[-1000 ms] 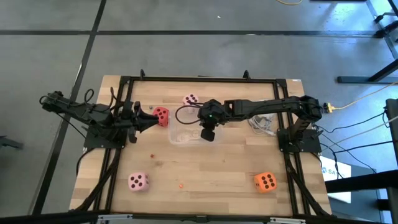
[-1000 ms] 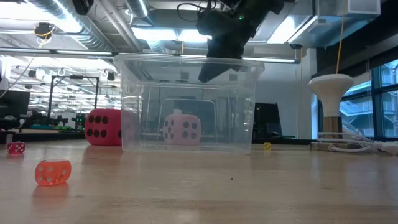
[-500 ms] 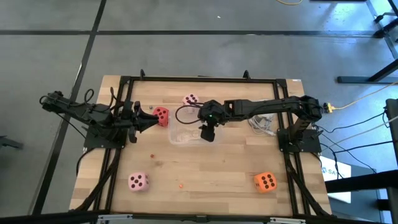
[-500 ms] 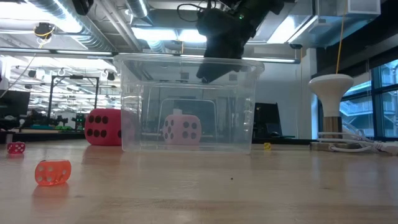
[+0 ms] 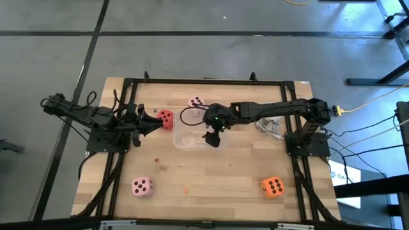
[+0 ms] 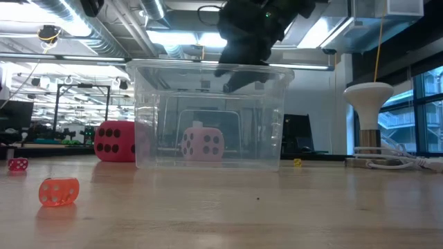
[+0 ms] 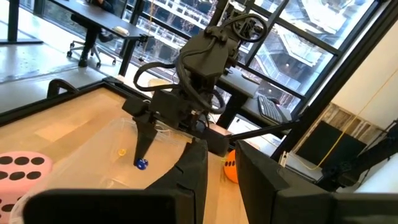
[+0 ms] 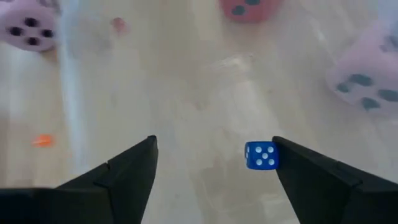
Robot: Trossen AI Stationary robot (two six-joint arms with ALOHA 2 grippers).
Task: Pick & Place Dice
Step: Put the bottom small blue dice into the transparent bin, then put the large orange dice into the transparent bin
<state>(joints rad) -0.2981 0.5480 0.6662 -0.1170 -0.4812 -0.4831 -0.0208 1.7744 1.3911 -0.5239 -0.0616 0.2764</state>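
Wooden table (image 5: 223,172), right gripper (image 8: 214,163) spread with blue die (image 8: 261,155) clinging to one fingertip

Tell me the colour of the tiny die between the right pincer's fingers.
Blue with white pips; the right wrist view shows it best.

A: What is crowding the middle of the table?

B: The clear tub (image 5: 192,137) is sitting there, and the right gripper (image 5: 211,138) is hanging over its rim with fingers spread, blocking entry from above. A small blue die (image 8: 261,155) is clinging to the tip of one finger (image 8: 311,180).

A: And the left side?

B: The left gripper (image 5: 153,122) is pointing at the red die (image 5: 166,119), which is standing just beside the tub's wall, so that gap is staying tight.

A: Anywhere open?

B: The near boards are lying bare but for a tiny orange die between the pink die (image 5: 141,186) and the orange die (image 5: 273,186), well apart.
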